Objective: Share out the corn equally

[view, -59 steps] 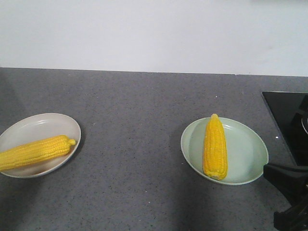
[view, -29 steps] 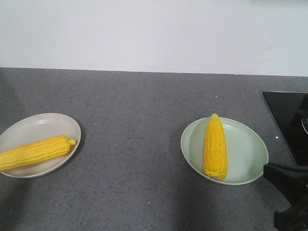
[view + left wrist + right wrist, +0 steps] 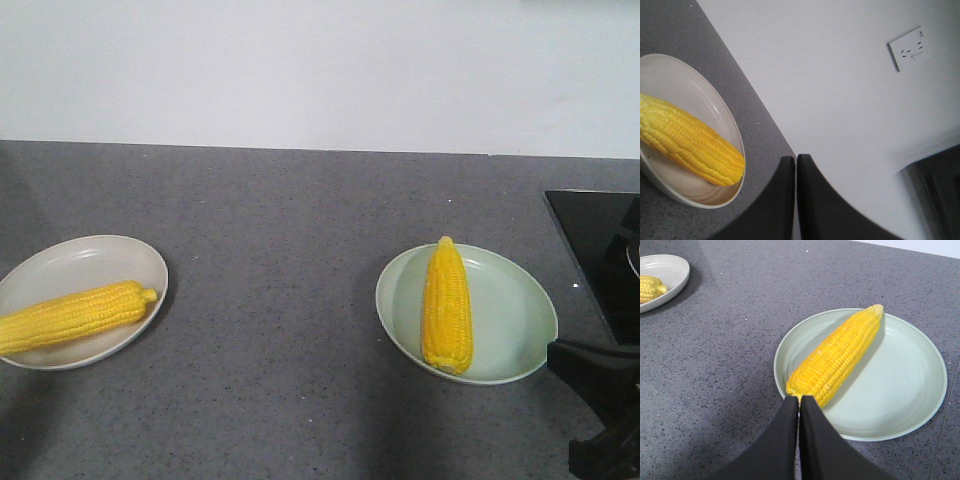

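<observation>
One corn cob (image 3: 447, 304) is lying lengthwise on the left half of the green plate (image 3: 520, 320), tip pointing toward the wall, while the other cob (image 3: 72, 316) is lying across the beige plate (image 3: 70, 258) at the counter's (image 3: 280, 250) left edge, well apart from the first. The right gripper (image 3: 799, 405) is hovering with its jaws pressed together, empty, by the right rim of the green plate, and the left gripper (image 3: 795, 162) is likewise sitting closed on nothing beside the beige plate.

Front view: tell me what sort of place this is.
Probably a home kitchen: a speckled grey countertop, a black cooktop set into it at the right, and a wall socket on the white wall.
</observation>
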You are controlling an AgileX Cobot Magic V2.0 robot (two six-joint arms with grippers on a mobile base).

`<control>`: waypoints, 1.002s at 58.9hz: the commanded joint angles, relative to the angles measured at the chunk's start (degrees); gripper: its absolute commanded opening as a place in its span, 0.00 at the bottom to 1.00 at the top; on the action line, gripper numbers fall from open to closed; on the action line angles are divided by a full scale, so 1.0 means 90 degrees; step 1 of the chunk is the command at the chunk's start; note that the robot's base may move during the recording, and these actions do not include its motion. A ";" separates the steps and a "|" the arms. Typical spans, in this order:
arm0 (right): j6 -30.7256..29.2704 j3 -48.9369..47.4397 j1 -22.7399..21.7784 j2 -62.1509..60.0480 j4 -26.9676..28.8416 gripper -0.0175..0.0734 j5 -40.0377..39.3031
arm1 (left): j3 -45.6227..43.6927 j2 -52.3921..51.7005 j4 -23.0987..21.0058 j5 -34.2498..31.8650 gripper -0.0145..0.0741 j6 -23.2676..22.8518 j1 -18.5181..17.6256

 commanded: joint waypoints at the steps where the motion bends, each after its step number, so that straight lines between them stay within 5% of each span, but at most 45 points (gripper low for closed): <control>1: -0.0038 -0.0156 -0.0028 0.0006 0.0180 0.19 -0.0254 | -0.0155 0.0058 -0.0402 -0.0316 0.16 0.0286 -0.0012; 6: -0.0038 -0.0156 -0.0028 0.0006 0.0180 0.19 -0.0254 | -0.0155 0.0058 -0.0631 -0.0300 0.16 0.1203 -0.0012; 11: -0.0038 -0.0156 -0.0028 0.0006 0.0180 0.19 -0.0254 | -0.0155 0.0058 -0.1538 -0.0285 0.16 0.2912 -0.0012; 19: -0.0038 -0.0156 -0.0028 0.0006 0.0180 0.19 -0.0254 | -0.0155 0.0052 -0.3483 -0.0283 0.16 0.6452 -0.0012; 26: -0.0038 -0.0156 -0.0028 0.0006 0.0180 0.19 -0.0254 | 0.0029 -0.0045 -0.4322 -0.0487 0.16 0.8575 -0.0012; 30: -0.0038 -0.0156 -0.0028 0.0006 0.0180 0.19 -0.0254 | 0.0297 -0.0205 -0.4457 -0.0776 0.16 0.9125 -0.0012; 37: -0.0038 -0.0156 -0.0028 0.0006 0.0180 0.19 -0.0254 | 0.0805 -0.0674 -0.4374 -0.1309 0.16 0.9372 -0.0012; 59: -0.0038 -0.0156 -0.0028 0.0006 0.0180 0.19 -0.0249 | 0.0780 -0.1783 -0.4339 0.0379 0.16 1.0657 0.0000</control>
